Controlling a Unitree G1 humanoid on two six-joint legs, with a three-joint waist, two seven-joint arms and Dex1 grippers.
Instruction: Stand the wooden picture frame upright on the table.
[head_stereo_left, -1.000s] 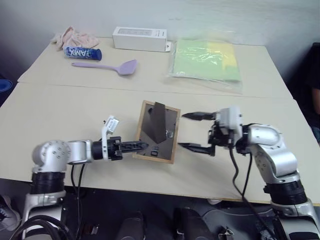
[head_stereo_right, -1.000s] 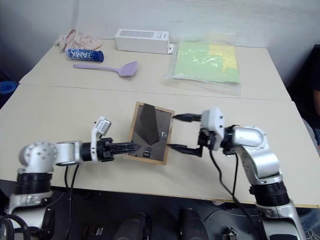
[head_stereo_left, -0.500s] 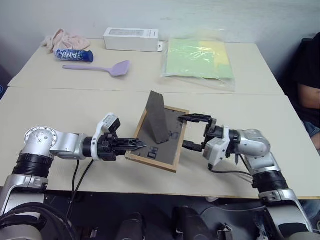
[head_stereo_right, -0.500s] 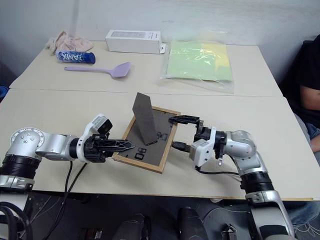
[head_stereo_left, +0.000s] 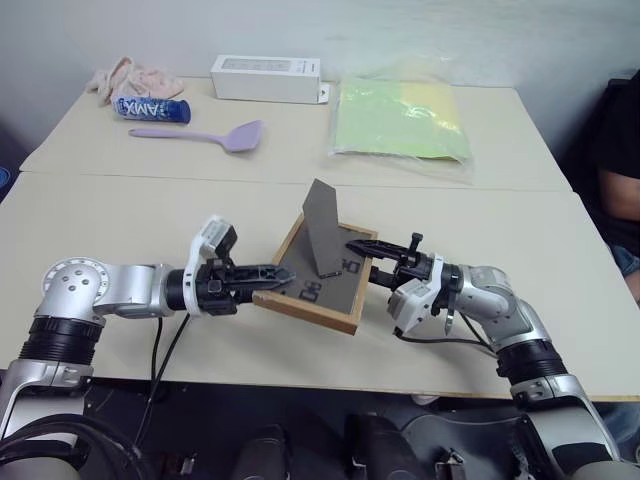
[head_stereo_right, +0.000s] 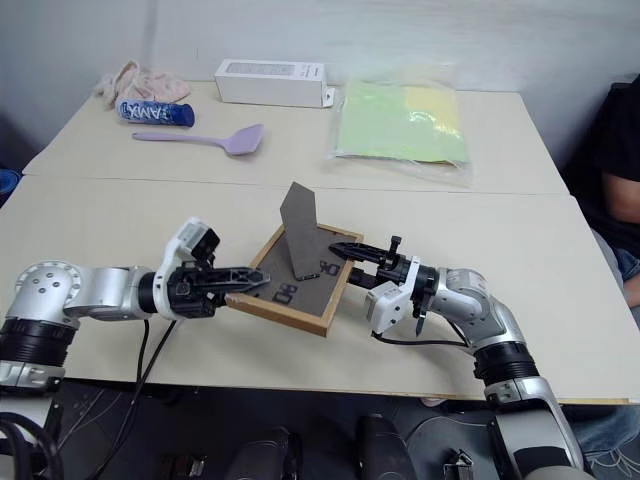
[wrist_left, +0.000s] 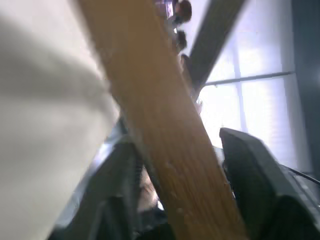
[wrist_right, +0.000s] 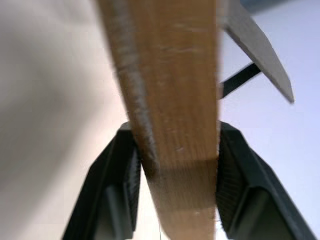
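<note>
Table (head_stereo_left: 120, 215): beige, seamed.
Wooden picture frame (head_stereo_left: 322, 275): near the front edge, dark back upward, stand raised, tilted; long axis diagonal, far-right to near-left.
Right gripper (head_stereo_left: 362, 262): clamped on frame's right rail.
Left gripper (head_stereo_left: 268, 282): fingers astride near-left rail, parted.

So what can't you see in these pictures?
- The picture on the wooden picture frame: head views show its dark back and stand, the front faces the table.
- Small black print on that back: too small to read.
- Left pincer grip: left wrist view has the wood between its fingers, blurred, contact unclear.
- Person at the right: cut off by the edge.
</note>
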